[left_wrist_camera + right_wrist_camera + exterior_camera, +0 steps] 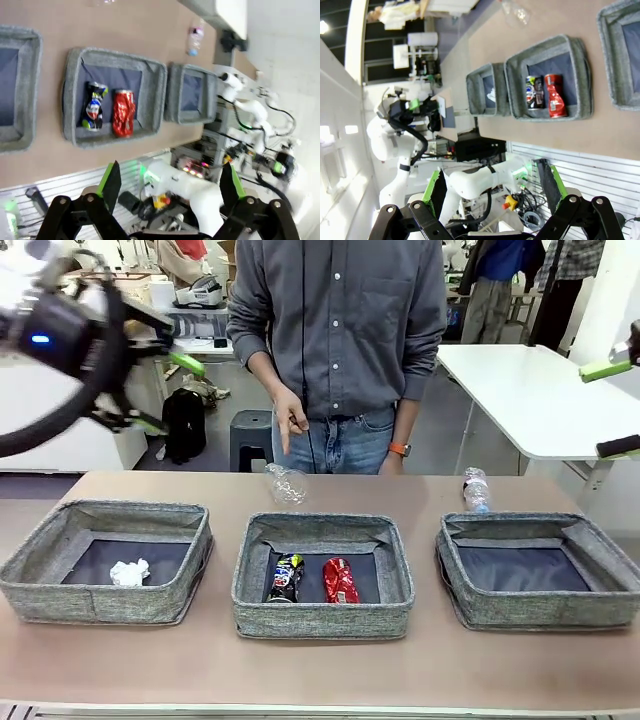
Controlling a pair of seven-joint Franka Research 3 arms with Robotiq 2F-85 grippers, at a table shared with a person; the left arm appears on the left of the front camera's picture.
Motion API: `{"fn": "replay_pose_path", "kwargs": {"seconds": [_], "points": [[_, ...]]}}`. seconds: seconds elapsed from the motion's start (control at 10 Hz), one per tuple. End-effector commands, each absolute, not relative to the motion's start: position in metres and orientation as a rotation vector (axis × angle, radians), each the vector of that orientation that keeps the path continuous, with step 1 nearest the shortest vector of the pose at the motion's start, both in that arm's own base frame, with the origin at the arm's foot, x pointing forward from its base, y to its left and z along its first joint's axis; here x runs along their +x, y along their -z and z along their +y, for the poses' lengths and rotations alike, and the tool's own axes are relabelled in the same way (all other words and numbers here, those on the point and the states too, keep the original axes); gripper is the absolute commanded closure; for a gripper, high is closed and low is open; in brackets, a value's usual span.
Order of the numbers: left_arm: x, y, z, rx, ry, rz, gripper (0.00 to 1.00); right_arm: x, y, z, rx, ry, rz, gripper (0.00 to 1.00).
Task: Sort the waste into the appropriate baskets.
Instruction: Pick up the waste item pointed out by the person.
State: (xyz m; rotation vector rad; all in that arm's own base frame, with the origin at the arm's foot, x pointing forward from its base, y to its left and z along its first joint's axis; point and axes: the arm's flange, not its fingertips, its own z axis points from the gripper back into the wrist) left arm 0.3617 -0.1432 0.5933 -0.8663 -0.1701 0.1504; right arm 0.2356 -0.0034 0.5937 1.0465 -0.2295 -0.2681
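- The bench (320,670) carries three baskets in a row. A person stands at its far side, one hand (290,425) hanging with a finger pointing down.
- The left basket (100,605) and the middle basket (322,622) each hold waste. The right basket (540,612) shows only its bare dark base.
- The left claw (170,172) hangs high above the bench, its fingers spread wide with nothing between them. The right claw (491,175) is also raised, spread and carrying nothing.
- The water bottle (476,490) lies on the bench just behind the right basket, not yet sorted.
- The plastic cup (287,484) lies on the bench behind the middle basket, also unsorted.
- The dark can (286,577) and the red can (340,580) lie side by side in the middle basket, so the metal looks done.
- The paper ball (129,572) sits in the left basket, so the paper looks done.
- Three of the five pieces seem placed. The bottle and cup remain, and both probably belong in the right basket.
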Motion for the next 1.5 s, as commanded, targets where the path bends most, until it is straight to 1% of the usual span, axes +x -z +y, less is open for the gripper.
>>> {"fn": "replay_pose_path", "kwargs": {"seconds": [0.0,0.1,0.2,0.3,0.5,0.6,0.7,0.8,1.0,1.2,1.4], "points": [[0.41,-0.579,-0.174,-0.676,-0.155,-0.148,0.0,0.236,-0.594,-0.003,1.067,0.255,-0.239,0.0],[0.434,-0.561,-0.191,-0.61,-0.149,-0.115,0.0,0.236,-0.594,-0.003,1.067,0.255,-0.239,0.0],[0.463,-0.539,-0.21,-0.516,-0.15,-0.143,0.0,0.236,-0.594,-0.003,1.067,0.255,-0.239,0.0],[0.49,-0.518,-0.227,-0.467,-0.129,-0.155,0.0,0.236,-0.594,-0.003,1.067,0.255,-0.239,0.0],[0.536,-0.476,-0.255,-0.424,-0.14,-0.124,0.0,0.236,-0.594,-0.003,1.067,0.255,-0.239,0.0],[0.553,-0.454,-0.265,-0.423,-0.175,-0.156,0.0,0.236,-0.594,-0.003,1.067,0.255,-0.239,0.0],[0.556,-0.453,-0.264,-0.521,-0.293,-0.023,0.0,0.236,-0.594,-0.003,1.067,0.255,-0.239,0.0],[0.534,-0.447,-0.253,-0.423,-0.127,-0.141,0.0,0.236,-0.594,-0.003,1.067,0.255,-0.239,0.0],[0.534,-0.447,-0.253,-0.423,-0.127,-0.141,0.0,0.236,-0.594,-0.003,1.067,0.255,-0.239,0.0],[0.568,-0.426,-0.268,-0.455,-0.236,-0.101,0.0,0.236,-0.594,-0.003,1.067,0.255,-0.239,0.0],[0.594,-0.412,-0.277,-0.395,-0.293,-0.168,0.0,0.236,-0.594,-0.003,1.067,0.255,-0.239,0.0]]}}
